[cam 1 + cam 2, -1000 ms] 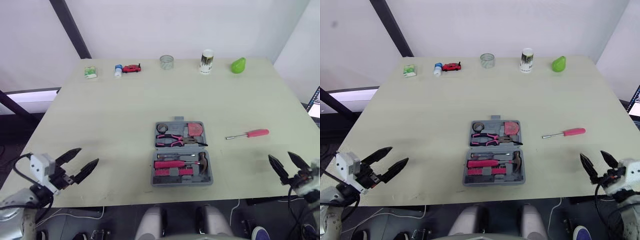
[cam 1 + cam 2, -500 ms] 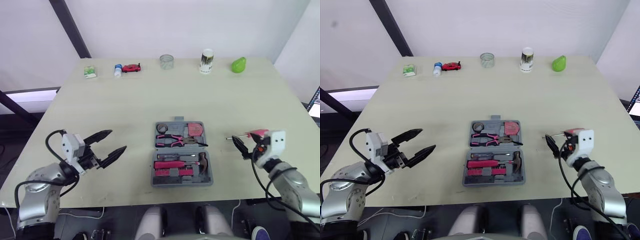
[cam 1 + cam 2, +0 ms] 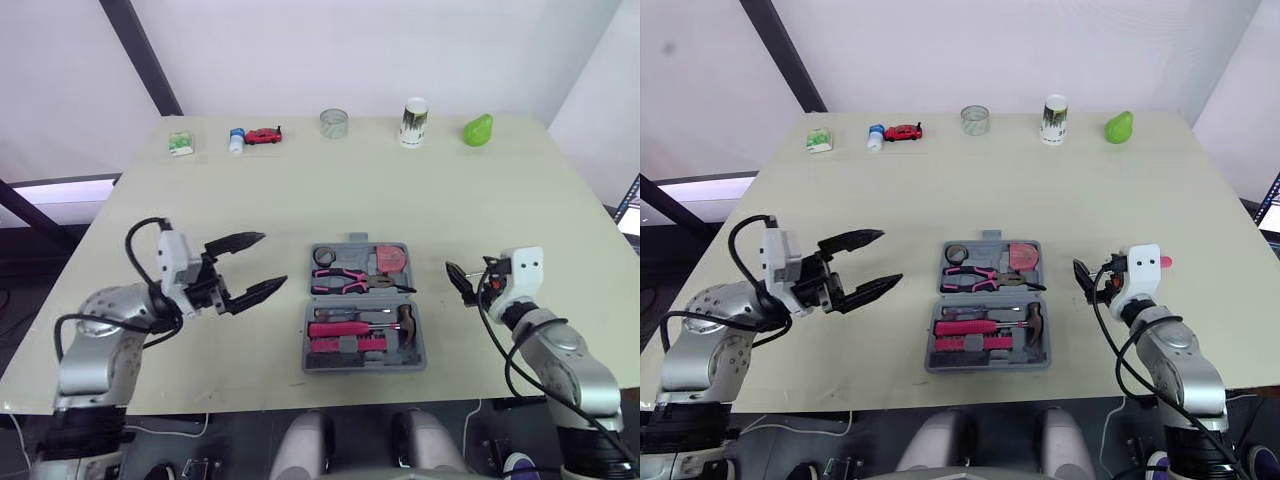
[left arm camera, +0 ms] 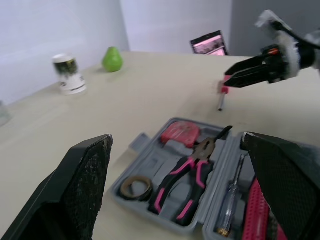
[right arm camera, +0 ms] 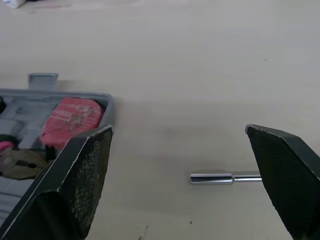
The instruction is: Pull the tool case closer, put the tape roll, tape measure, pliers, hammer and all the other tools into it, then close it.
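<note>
Tool case (image 3: 365, 308): grey, lying open in two halves at the middle of the table (image 3: 250, 180), toward the front edge. Far half: tape roll (image 3: 324, 256), pliers (image 3: 350, 281) with pink grips, red tape measure (image 3: 390, 258). Near half: hammer (image 3: 405, 322), plus pink-handled pieces in their slots. Screwdriver (image 5: 225, 178): pink handle, steel shaft, loose on the table just right of the case and apart from it, the one tool seen outside. Right gripper (image 3: 460, 281): spread wide, holding nothing, poised over the shaft end of the screwdriver and pointing toward the case; contact with the tool not discernible. Left gripper (image 3: 274, 260): likewise wide open and empty, above bare table left of the case, tips aimed at it, not touching. Far edge of table: jar (image 3: 333, 123), cup (image 3: 414, 122), green pear (image 3: 476, 130), toy car (image 3: 263, 136), none of it part of the job. Step in hand, by judgement: collecting the last loose tool, case still in its earlier place. Next move calls for: lowering the right gripper astride the shaft or handle, closing firmly on that thin round rod, lifting, laying it lengthwise in a free slot. After that: folding one half over the other, left gripper well placed to steady the case.
</note>
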`<act>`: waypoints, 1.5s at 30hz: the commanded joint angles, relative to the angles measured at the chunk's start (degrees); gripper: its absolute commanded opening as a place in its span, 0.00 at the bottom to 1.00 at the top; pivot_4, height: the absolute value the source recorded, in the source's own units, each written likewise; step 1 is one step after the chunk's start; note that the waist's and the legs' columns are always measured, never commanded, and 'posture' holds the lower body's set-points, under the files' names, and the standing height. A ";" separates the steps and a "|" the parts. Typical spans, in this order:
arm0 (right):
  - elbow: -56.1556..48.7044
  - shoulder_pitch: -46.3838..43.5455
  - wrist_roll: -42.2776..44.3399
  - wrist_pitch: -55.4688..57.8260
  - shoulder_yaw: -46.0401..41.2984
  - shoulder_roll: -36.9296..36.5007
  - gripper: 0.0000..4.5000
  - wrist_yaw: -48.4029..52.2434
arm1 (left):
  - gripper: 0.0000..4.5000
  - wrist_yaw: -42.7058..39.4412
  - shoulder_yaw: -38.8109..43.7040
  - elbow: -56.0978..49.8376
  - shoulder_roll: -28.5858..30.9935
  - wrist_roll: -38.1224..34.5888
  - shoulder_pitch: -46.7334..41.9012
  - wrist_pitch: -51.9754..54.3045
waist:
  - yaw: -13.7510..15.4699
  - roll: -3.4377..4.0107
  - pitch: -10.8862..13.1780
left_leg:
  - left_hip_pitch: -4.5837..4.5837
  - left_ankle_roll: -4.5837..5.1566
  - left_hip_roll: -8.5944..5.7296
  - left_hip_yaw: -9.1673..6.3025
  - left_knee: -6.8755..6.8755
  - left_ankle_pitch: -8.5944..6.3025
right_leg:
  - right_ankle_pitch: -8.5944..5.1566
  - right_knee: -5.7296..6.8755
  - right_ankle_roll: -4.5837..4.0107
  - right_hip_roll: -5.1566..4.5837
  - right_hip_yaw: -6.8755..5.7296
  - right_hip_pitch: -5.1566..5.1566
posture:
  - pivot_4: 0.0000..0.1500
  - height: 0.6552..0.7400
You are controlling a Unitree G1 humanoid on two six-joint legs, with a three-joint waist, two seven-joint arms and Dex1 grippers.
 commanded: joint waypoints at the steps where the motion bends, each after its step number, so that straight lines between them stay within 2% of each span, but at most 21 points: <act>1: 0.89 -4.32 -2.47 2.29 -2.55 2.60 0.99 -7.85 | 1.00 -1.19 -1.04 -2.24 -0.03 -1.59 -2.48 0.76 | -0.16 0.00 0.00 | 0.00 0.00 -0.01 0.01 0.00 0.00 | 0.00 0.00 0.00 0.03 0.01 -0.01 | 1.00 1.00; 4: 4.43 -8.35 -5.32 1.74 -3.42 5.36 0.99 -13.18 | 1.00 -2.30 -2.56 -2.90 -0.29 -1.98 -5.08 1.58 | -0.12 0.01 0.01 | 0.00 -0.01 -0.02 0.00 0.00 0.01 | 0.00 0.00 -0.01 0.13 0.03 -0.03 | 1.00 1.00; 14: 10.70 -13.30 -10.63 1.84 -8.00 10.61 0.99 -26.05 | 1.00 -3.70 -3.06 -4.96 0.82 -3.01 -9.51 4.07 | -0.21 0.04 0.03 | -0.08 -0.02 -0.02 0.00 -0.01 0.01 | 0.00 -0.01 -0.01 0.14 0.04 -0.08 | 1.00 1.00; 24: 19.19 -18.47 -9.88 2.48 -11.70 16.58 0.99 -31.87 | 1.00 -4.26 -3.06 -5.41 1.00 -2.90 -10.46 4.82 | -0.38 0.08 0.05 | -0.08 -0.02 0.01 0.03 -0.01 0.01 | 0.00 0.00 -0.02 0.20 0.08 -0.12 | 1.00 1.00; 34: 29.81 -21.12 -10.40 0.20 -14.58 14.63 0.99 -33.22 | 1.00 -4.20 -1.91 -7.42 2.20 -3.69 -10.54 5.71 | -0.19 0.01 0.01 | -0.05 -0.02 -0.01 0.00 -0.01 0.01 | 0.00 -0.01 -0.02 0.19 0.07 -0.05 | 1.00 1.00; 45: 29.08 -19.53 -11.93 0.52 -13.22 14.01 0.99 -33.53 | 1.00 -4.29 -1.36 -8.21 2.67 -4.21 -9.43 5.86 | -0.38 0.02 0.00 | -0.03 -0.02 0.00 -0.01 -0.01 0.01 | 0.00 -0.01 -0.02 0.21 0.09 -0.04 | 1.00 1.00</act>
